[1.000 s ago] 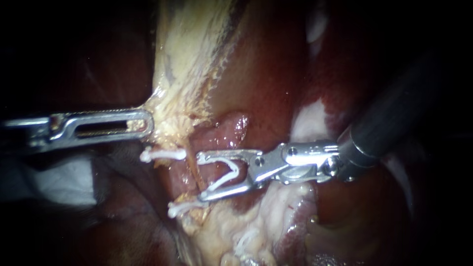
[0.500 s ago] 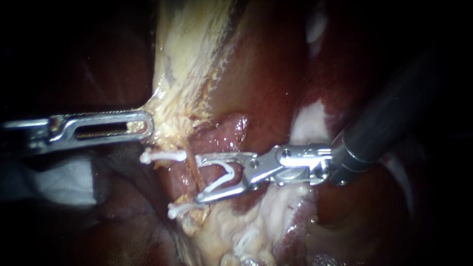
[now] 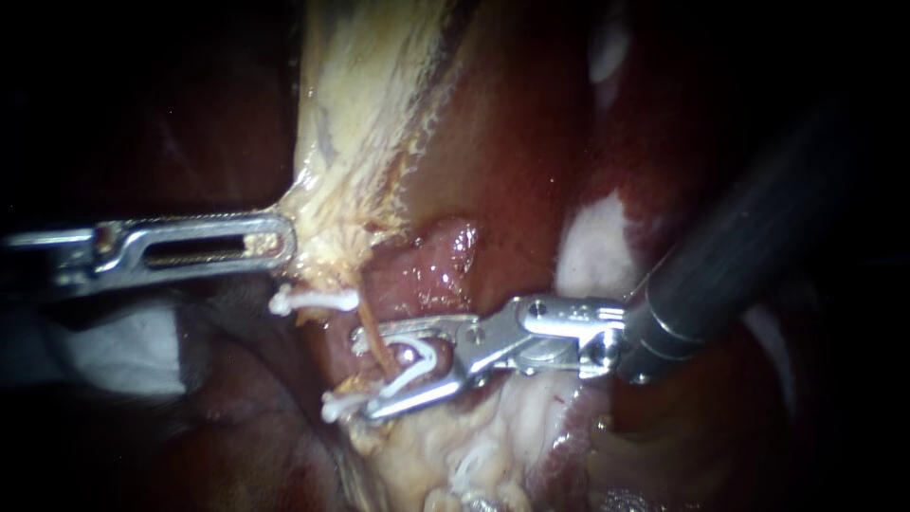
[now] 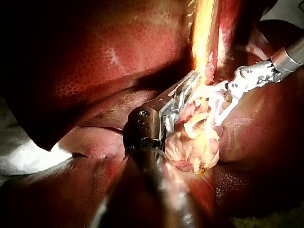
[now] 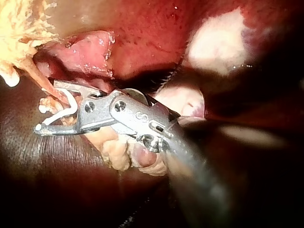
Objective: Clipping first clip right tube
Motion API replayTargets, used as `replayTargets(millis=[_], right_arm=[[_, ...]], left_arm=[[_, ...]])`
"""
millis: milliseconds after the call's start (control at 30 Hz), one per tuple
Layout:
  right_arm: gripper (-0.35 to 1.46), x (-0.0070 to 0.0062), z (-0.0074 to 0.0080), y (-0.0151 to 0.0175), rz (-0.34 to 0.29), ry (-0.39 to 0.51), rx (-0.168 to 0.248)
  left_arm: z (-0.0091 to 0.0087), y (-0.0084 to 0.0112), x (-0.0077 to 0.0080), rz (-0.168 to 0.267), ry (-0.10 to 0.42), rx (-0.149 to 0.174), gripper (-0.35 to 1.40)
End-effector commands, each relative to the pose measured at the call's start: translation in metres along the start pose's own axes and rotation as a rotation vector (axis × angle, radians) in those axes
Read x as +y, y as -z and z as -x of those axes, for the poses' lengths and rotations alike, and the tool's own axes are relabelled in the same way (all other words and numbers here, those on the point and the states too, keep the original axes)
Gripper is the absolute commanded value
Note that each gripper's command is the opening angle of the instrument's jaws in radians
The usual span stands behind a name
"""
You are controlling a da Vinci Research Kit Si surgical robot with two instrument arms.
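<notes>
Thin tan tube [image 3: 381, 347] runs down from the pale tissue [image 3: 351, 123], crossing between the legs of a white open clip [image 3: 422, 358]. That clip sits in our right instrument [image 3: 363, 374], jaws wide apart, each jaw against one clip leg (so they grip the clip, not the tube). The clip's bend looks just short of the tube; hard to be sure. Upper placed clip [image 3: 313, 300] and lower placed clip [image 3: 339, 404] lie beside it. Our left instrument [image 3: 280, 237] is clamped on the pale tissue's edge. Liver [image 3: 512, 161] lies behind.
</notes>
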Motion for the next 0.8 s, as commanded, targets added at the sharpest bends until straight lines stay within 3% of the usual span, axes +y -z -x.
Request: replayTargets(millis=[33, 300, 800], right_arm=[[0.53, 0.0000, -0.0001, 0.0001, -0.009, -0.009, -0.001], [0.49, -0.0003, -0.0001, -0.0008, -0.082, -0.079, -0.010], [0.44, -0.0010, 0.0001, -0.0023, -0.104, -0.106, -0.013]], left_arm=[[0.0000, -0.0001, 0.0000, 0.000, 0.000, 0.000, -0.35], [0.0000, -0.0002, 0.0000, 0.000, 0.000, 0.000, -0.35], [0.0001, -0.0005, 0.0002, 0.000, 0.000, 0.000, -0.35]])
